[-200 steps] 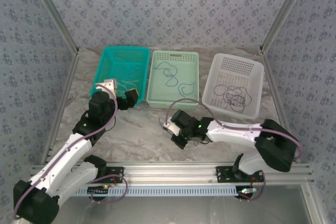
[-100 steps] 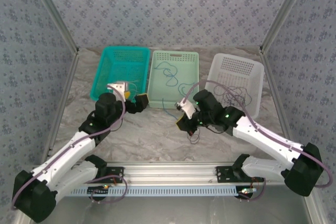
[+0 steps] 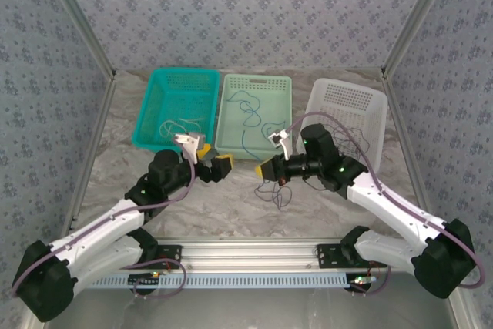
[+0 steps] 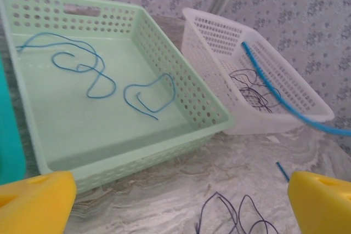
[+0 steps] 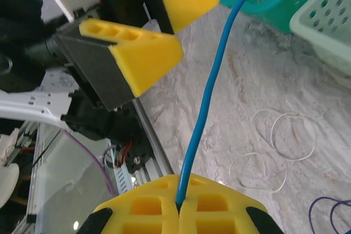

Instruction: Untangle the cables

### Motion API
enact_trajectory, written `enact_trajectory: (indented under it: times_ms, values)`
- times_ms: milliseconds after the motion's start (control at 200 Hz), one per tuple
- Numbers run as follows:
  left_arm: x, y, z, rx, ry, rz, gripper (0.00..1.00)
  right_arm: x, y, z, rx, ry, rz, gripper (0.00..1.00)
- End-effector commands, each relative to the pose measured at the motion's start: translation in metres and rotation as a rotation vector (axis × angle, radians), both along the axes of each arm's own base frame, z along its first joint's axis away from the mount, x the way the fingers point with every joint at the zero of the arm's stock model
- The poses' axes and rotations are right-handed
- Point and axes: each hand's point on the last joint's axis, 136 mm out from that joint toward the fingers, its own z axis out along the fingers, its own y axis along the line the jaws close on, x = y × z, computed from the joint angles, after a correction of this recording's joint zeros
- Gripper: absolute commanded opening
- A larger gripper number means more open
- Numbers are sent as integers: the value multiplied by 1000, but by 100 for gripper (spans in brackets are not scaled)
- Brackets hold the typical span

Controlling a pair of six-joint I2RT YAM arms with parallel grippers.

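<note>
I read the right fingers (image 5: 178, 205) as pressed fully together on a blue cable (image 5: 211, 91), which runs up from them toward the baskets. The left fingers (image 3: 213, 158) stand spread wide and hold nothing. A dark cable (image 4: 230, 217) and a whitish cable (image 5: 285, 141) lie loose on the table (image 4: 164, 179). Further blue loops (image 4: 93, 72) rest inside the mint basket (image 4: 181, 75).

Walls (image 3: 246, 13) left, far and right: grey-blue floral print. Aluminium posts (image 3: 77, 17) at far corners. Tabletop (image 3: 231, 206) grey marbled; aluminium rail (image 3: 254, 253) along near edge.
</note>
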Motion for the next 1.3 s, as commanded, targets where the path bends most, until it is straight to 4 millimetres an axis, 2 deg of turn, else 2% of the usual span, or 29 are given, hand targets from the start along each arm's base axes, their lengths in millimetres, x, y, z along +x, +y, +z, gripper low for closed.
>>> enact_trajectory:
  times_ms: [0,75,235,305,325,350,405,505,535,575,605,645,794,909,929,979,1149,1294]
  values:
    - [7,16,22,-25,-92,98,99,32,-15,20,-36,-46,-139,3]
    - [6,19,25,-17,-104,103,99,60,-24,18,-77,-57,-216,2]
    - [6,18,18,-1,-72,101,99,117,-26,17,-129,-80,-274,2]
    - [6,18,14,4,-62,101,99,143,-23,3,-186,-62,-280,2]
    - [6,18,14,4,-60,102,99,151,-22,-7,-210,-46,-279,3]
    - [7,18,13,5,-57,103,99,163,-19,-6,-221,-50,-286,4]
    - [7,18,11,12,-48,104,99,182,-19,-26,-269,-16,-304,4]
    - [7,17,5,45,-21,100,99,207,-18,-51,-297,25,-343,17]
    - [7,17,3,55,-12,98,99,211,-17,-53,-298,21,-349,29]
    - [7,18,1,62,-6,100,100,214,-17,-54,-300,17,-355,51]
    - [7,18,0,65,-3,101,99,213,-16,-53,-297,6,-348,62]
    - [7,19,-1,65,-3,103,99,211,-14,-49,-290,-16,-339,68]
    - [9,22,-4,64,-5,127,100,186,-13,-26,-283,-119,-297,76]
    - [13,23,-4,61,-5,149,99,158,-15,-16,-292,-145,-269,77]
    - [14,24,-5,61,-1,153,99,149,-17,-28,-312,-126,-259,77]
    - [15,25,-6,62,3,167,100,135,-19,-29,-330,-134,-255,76]
    - [19,29,-6,55,7,201,99,93,-23,-55,-387,-87,-248,74]
    - [19,31,0,37,-7,211,99,62,-13,-86,-429,-25,-196,71]
